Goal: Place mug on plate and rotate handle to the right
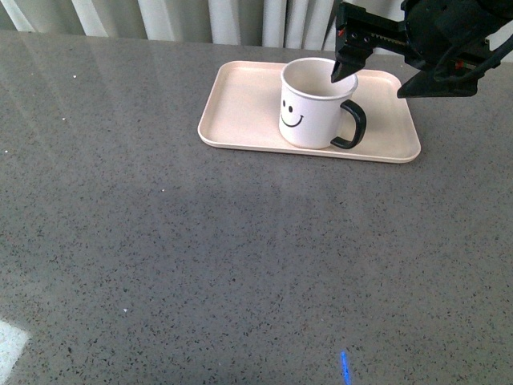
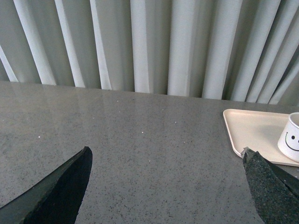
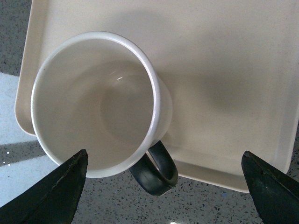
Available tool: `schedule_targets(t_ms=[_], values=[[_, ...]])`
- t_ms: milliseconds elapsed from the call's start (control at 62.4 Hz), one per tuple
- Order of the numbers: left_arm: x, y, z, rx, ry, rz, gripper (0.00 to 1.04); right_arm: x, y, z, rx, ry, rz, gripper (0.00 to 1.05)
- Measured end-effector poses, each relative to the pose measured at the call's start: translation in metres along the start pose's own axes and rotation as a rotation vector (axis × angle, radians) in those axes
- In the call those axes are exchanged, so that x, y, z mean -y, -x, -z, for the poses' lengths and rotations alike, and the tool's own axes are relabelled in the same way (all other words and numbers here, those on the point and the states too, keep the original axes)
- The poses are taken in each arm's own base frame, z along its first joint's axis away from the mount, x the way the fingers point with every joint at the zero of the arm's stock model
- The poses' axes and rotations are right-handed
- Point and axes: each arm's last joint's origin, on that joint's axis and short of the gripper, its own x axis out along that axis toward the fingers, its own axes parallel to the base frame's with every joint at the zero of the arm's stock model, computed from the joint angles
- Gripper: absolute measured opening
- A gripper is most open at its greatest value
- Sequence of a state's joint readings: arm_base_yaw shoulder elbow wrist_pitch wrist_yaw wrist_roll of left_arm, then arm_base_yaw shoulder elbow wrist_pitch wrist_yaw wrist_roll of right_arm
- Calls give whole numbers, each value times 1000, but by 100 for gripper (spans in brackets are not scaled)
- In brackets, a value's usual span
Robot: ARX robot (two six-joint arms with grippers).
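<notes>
The mug [image 1: 309, 108] stands upright on the plate [image 1: 240, 104], near the worktop's [image 1: 160, 257] far edge and right of its middle. Its smiley faces the near edge. The handle [image 1: 353, 124] points toward the right edge, so the turn looks done. Above the mug's rim hangs the right gripper [image 1: 373, 84], jaws spread wide and gripping nothing, a stance that suggests the mug has been let go. The left gripper [image 2: 166, 151], likewise spread and empty, hovers over bare worktop on the plate's left, apparently not needed for this job.
</notes>
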State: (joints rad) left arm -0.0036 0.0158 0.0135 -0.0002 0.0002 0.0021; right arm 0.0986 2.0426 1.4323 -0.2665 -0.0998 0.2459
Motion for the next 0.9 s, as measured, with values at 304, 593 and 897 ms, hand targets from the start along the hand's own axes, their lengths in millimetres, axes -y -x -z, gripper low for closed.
schedule_targets(t_ms=[304,593,897], values=[[0,0,0,0,0,0,96,-5,-8,-12,9,-35,-3,96],[0,0,0,0,0,0,96,-5,-19,-10,-24,-52,19,96],[0,0,0,0,0,0,96,-6,-21,-10,-26,-66,29,88]])
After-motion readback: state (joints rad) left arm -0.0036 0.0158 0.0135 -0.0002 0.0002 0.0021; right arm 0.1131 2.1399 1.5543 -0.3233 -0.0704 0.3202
